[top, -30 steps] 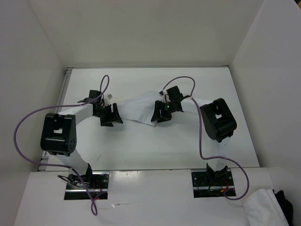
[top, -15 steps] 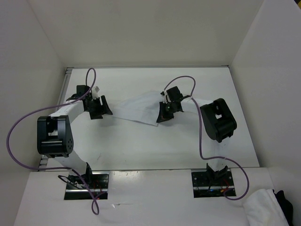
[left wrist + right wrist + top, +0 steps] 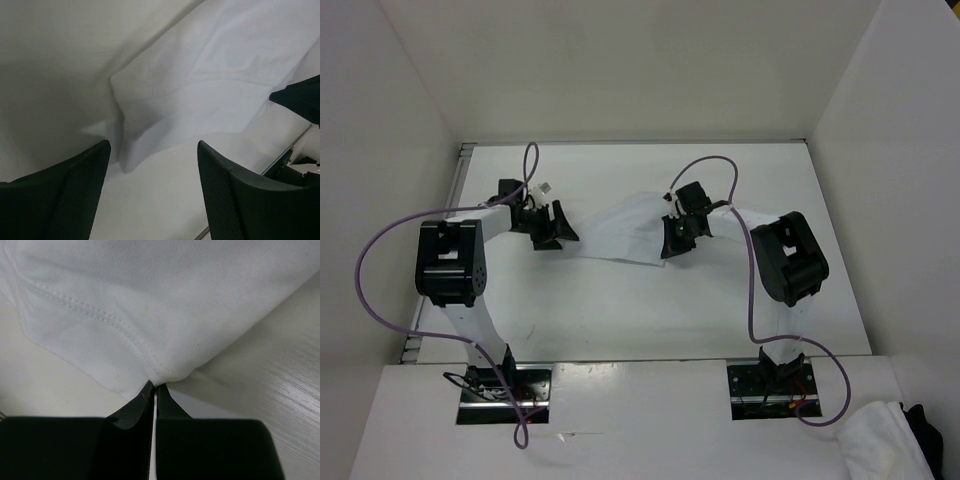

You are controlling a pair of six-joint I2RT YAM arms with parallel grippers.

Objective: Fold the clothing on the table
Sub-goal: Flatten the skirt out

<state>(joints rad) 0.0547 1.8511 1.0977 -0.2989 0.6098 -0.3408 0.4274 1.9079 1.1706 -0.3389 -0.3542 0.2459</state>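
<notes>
The clothing [image 3: 620, 228] is a small plain white garment lying spread on the table [image 3: 620, 310], between the two arms. My right gripper [image 3: 675, 243] is at its right end, and the right wrist view shows the jaws shut on the stitched hem [image 3: 159, 371] of the clothing [image 3: 150, 295], with my right gripper [image 3: 156, 386] pinching a fold. My left gripper [image 3: 558, 228] stands open at the garment's left end. In the left wrist view the clothing [image 3: 200, 85] lies just ahead of my left gripper [image 3: 152, 150], with its near end reaching in between the fingertips [image 3: 75, 195].
White walls [image 3: 390, 150] close in the table on three sides. A bulkier white cloth bundle [image 3: 880, 440] lies off the table at the near right corner. Purple cables [image 3: 380, 250] loop from both arms. The right gripper's dark body [image 3: 300, 97] shows in the left wrist view.
My right gripper has closed onto the garment's hem. My left gripper swung away to the left, then came back to the garment's left end, still open.
</notes>
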